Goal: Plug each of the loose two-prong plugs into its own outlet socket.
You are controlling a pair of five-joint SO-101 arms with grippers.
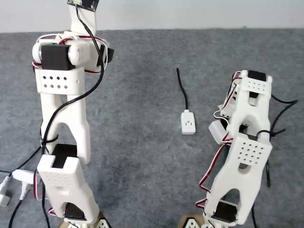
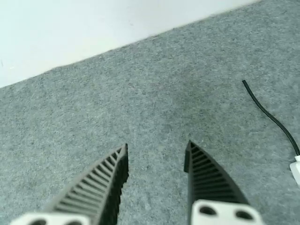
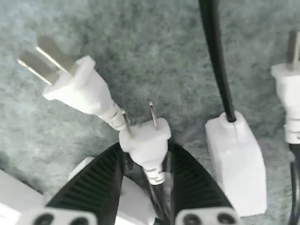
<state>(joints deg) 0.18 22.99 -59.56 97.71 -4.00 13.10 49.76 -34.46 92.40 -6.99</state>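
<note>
Two arms sit in unlike poses: the left arm [image 1: 57, 80] stretches far out, its gripper [image 2: 157, 150] partly open above bare grey carpet [image 2: 140, 93], while the right gripper [image 3: 145, 151] points down, clamped around a white two-prong plug [image 3: 143, 137] near the outlet socket [image 3: 234, 161].

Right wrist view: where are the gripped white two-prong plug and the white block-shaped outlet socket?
Gripped white two-prong plug [image 3: 145, 140]: right wrist view, plug body.
White block-shaped outlet socket [image 3: 236, 164]: right wrist view, top face.
</note>
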